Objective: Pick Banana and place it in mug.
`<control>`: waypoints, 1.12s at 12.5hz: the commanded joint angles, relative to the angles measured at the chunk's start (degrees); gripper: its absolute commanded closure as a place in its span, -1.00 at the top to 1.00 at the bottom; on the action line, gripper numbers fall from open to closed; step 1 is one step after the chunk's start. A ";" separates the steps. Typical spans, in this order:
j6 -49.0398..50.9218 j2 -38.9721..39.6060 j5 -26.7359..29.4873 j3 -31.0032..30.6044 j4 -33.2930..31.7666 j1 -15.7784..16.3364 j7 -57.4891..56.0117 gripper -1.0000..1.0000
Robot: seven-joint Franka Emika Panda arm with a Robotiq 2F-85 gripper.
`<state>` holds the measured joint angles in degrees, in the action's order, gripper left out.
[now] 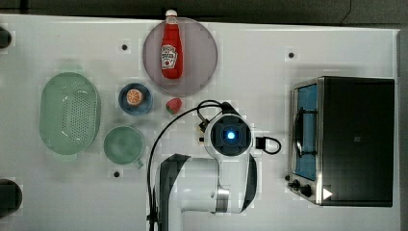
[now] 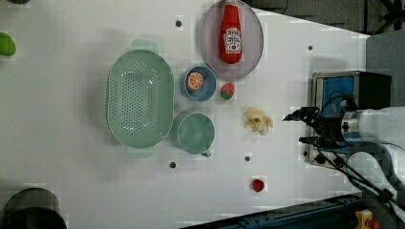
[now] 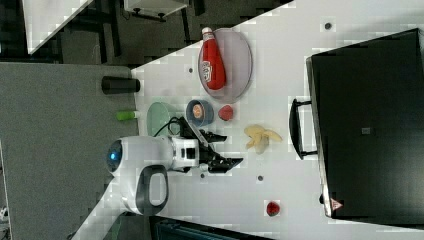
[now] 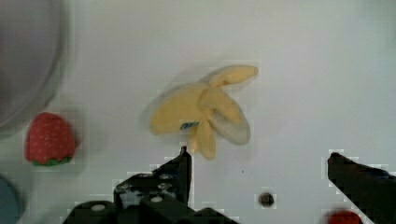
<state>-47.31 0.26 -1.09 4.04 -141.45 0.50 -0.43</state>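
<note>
White, smooth tabletop is seen under a soft, yellow, peeled banana with splayed flaps, lying between the round mint mug and the gripper, whose fingers are spread wide, holding nothing.

Bright, even overhead light, soft faint shadows (blocky, slightly blurred wrist view).

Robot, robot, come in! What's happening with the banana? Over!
Gripper open, above the table, holding nothing. Banana lying on the table, not grabbed yet. Mug empty. Nothing between them.
</note>
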 commanded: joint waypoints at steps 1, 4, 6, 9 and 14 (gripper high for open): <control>-6.10 3.84 0.26 -0.18 -0.69 -0.55 -2.93 1.00; -13.91 10.79 0.26 -0.24 -0.51 -0.52 -2.92 1.00; -17.65 14.26 0.26 -0.67 -0.76 -0.49 -2.92 1.00; -22.74 18.65 0.26 -0.73 -0.82 -0.47 -2.93 1.00; -27.38 21.75 0.26 -1.20 -0.88 -0.50 -2.92 0.45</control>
<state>-75.14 22.13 -1.88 2.62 -142.01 0.10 -2.22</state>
